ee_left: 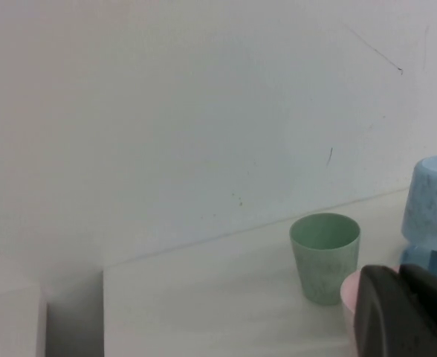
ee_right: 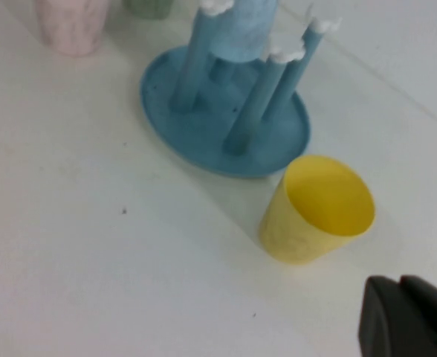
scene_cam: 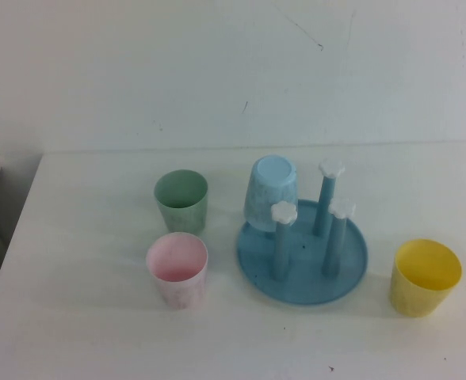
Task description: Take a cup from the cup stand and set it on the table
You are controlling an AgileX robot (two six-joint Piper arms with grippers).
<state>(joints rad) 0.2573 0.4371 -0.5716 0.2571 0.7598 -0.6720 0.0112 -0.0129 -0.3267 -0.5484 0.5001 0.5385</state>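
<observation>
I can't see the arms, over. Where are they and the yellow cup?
Left gripper near pink cup; right gripper near yellow cup. Yellow cup upright on table, right of stand. Blue cup on a peg. Nothing blocking.

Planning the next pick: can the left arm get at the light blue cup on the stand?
Probably yes: the light blue cup sits upside down on a peg, but the pink cup stands near the left tool.

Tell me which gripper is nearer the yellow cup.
Right. The right gripper hovers just beside the yellow cup, which stands upright on the table. The left gripper is over by the pink cup, across the cup stand.
</observation>
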